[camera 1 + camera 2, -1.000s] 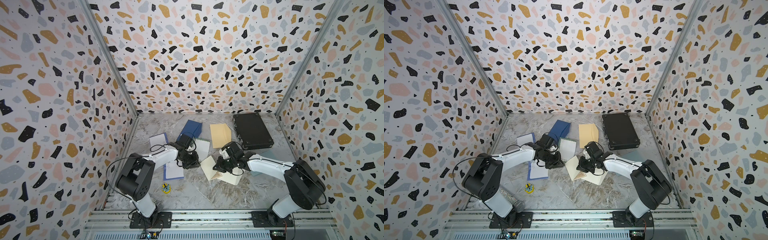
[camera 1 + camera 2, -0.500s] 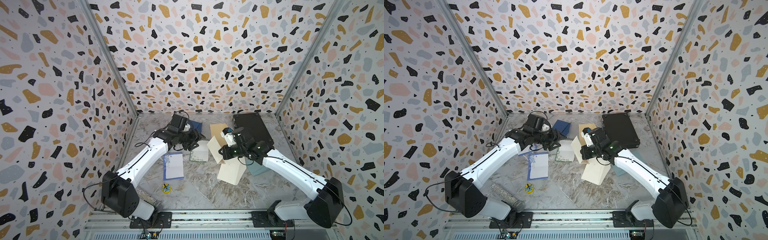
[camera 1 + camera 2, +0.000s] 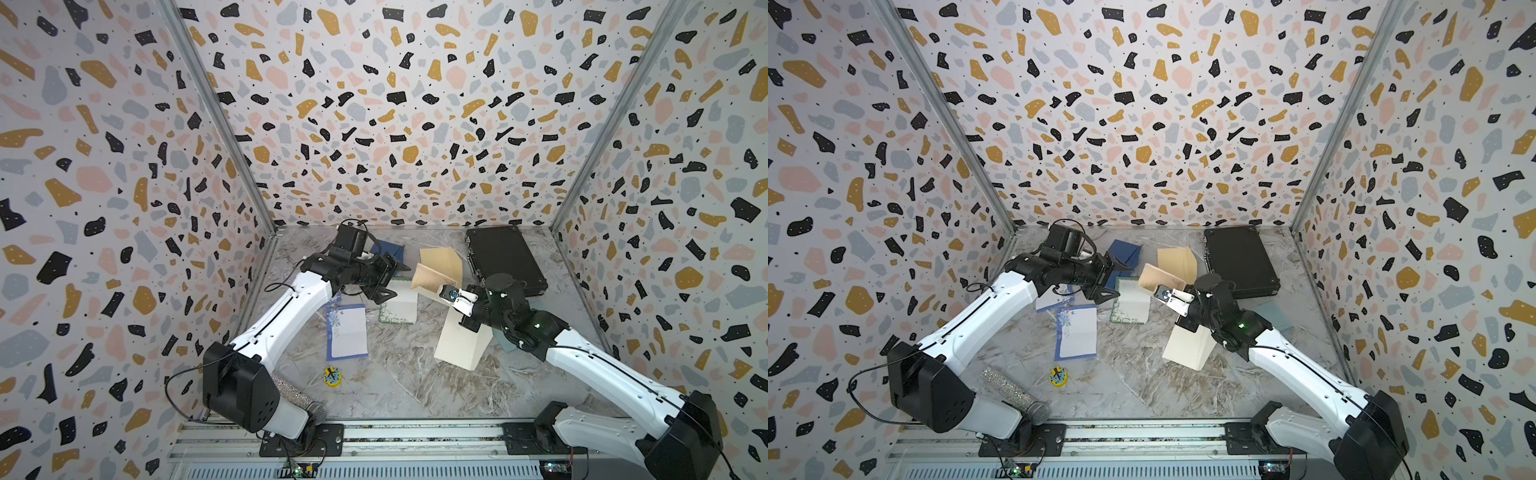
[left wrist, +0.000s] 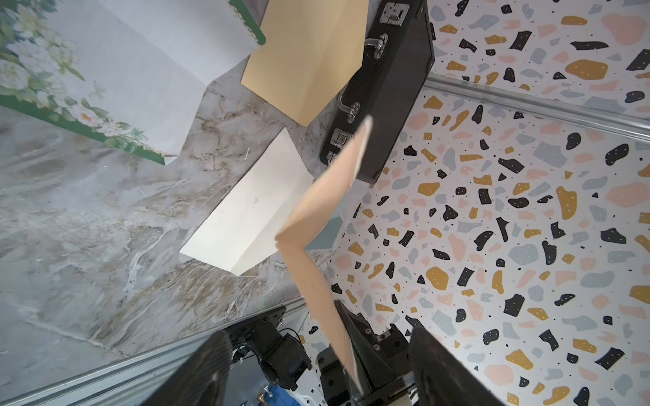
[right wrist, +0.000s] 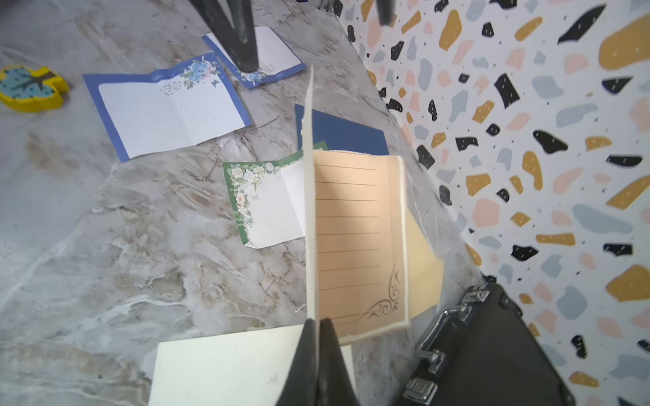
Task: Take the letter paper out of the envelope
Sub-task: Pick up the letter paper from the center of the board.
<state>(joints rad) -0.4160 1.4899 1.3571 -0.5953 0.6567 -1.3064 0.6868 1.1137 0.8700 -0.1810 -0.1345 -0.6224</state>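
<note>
The envelope (image 3: 459, 345) lies flat on the table (image 3: 395, 386). I see nothing sticking out of it.

Just over its far end, the right gripper (image 5: 319, 327) is pinched tight on the bottom edge of the letter (image 5: 355, 239). The letter hangs up in the air, bent like a V, and it does not touch the envelope. So I think the letter is out, and the job now is to lay it down well.

A bit past the envelope, on the left arm's side, the left gripper (image 3: 392, 280) is spread wide with nothing in it. The letter sits just in front of its gap, and neither finger touches it. I think this arm should back away first, so it does not bump the letter.

Then the right gripper should come down slowly and keep its pinch until the letter rests on the table. The bare table in front of the envelope looks like a good spot.

Behind the envelope is the case (image 3: 505, 257). Best keep the letter away from it, so a corner does not catch.
</note>
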